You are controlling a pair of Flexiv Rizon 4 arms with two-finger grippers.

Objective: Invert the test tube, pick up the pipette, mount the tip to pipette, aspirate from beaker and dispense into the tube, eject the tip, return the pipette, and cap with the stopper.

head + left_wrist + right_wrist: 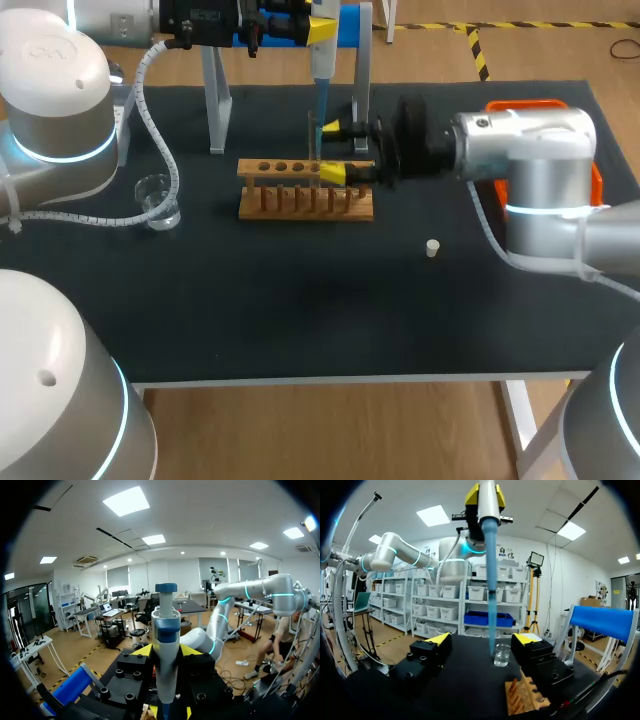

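My left gripper [322,30] is shut on the pipette [166,630], which hangs upright above the wooden rack [305,203]. The pipette's blue tip [322,100] points down toward a clear test tube [312,140] standing in the rack. I cannot tell whether the tip end is inside the tube. My right gripper [338,150] is open, with one finger on each side of the tube and touching nothing. In the right wrist view the blue tip [490,580] hangs between the open fingers [439,641]. The glass beaker [157,200] stands at the left. The white stopper [432,247] lies to the right of the rack.
The pipette stand's posts [215,100] rise behind the rack. An orange container [545,105] sits at the back right, behind my right arm. The beaker [501,655] and rack [522,697] lie ahead of the right gripper.
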